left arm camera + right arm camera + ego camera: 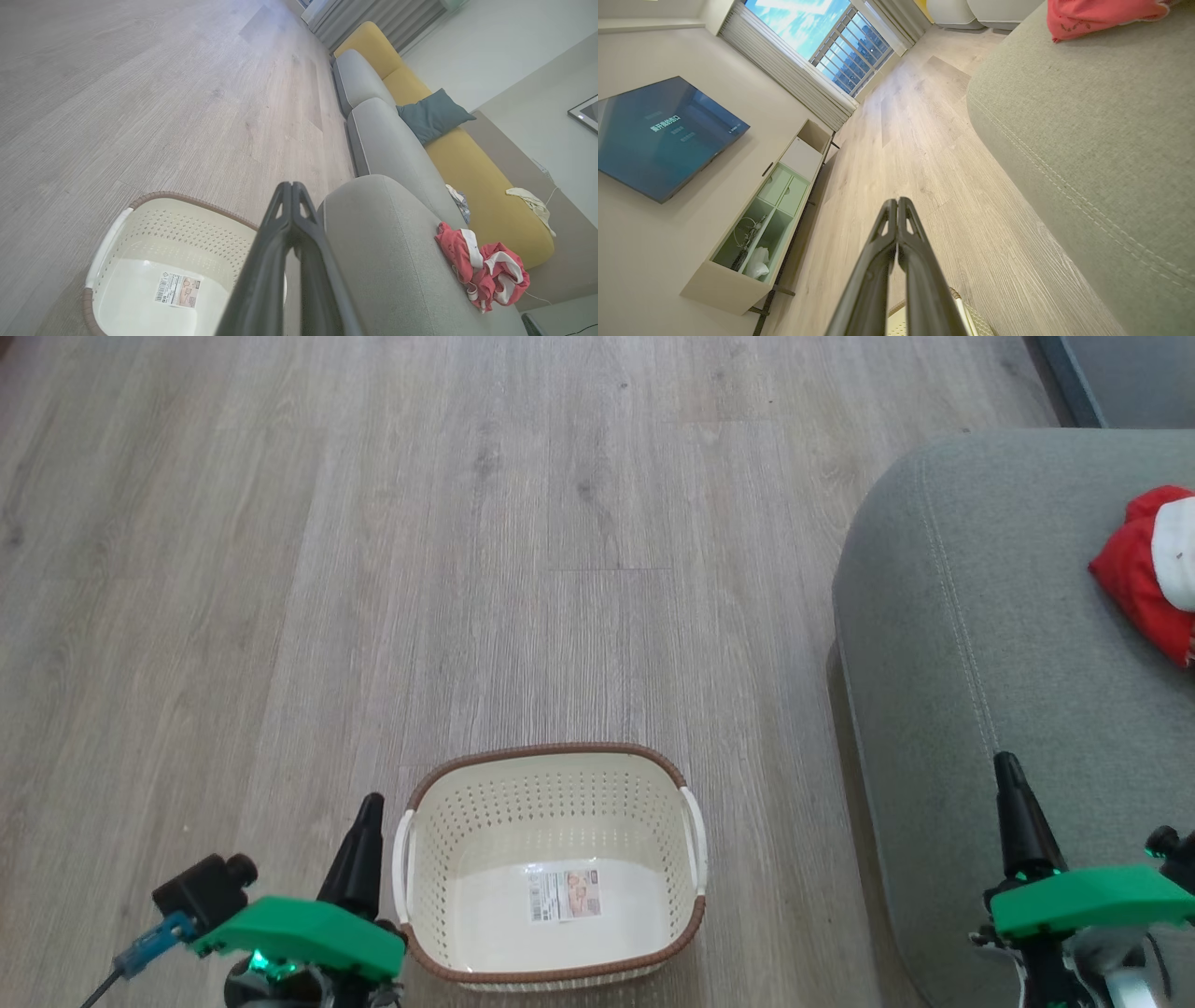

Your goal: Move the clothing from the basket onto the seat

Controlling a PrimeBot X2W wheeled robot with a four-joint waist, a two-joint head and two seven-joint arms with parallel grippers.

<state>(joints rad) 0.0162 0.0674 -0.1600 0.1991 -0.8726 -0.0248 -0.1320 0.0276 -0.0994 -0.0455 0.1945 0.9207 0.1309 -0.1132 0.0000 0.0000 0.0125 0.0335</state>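
Laundry basket (551, 803): barcoded paper label (565, 894) inside, print illegible. Red-and-white clothing (1144, 569) lies on seat (980, 663). Left gripper (371, 800) and right gripper (1005, 762): fingers pressed together, empty.

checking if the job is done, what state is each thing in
basket: upright on the floor, empty but for a label
seat: has the clothing on it
clothing: heaped, out of the basket
left gripper: shut, empty
right gripper: shut, empty
tv: switched on
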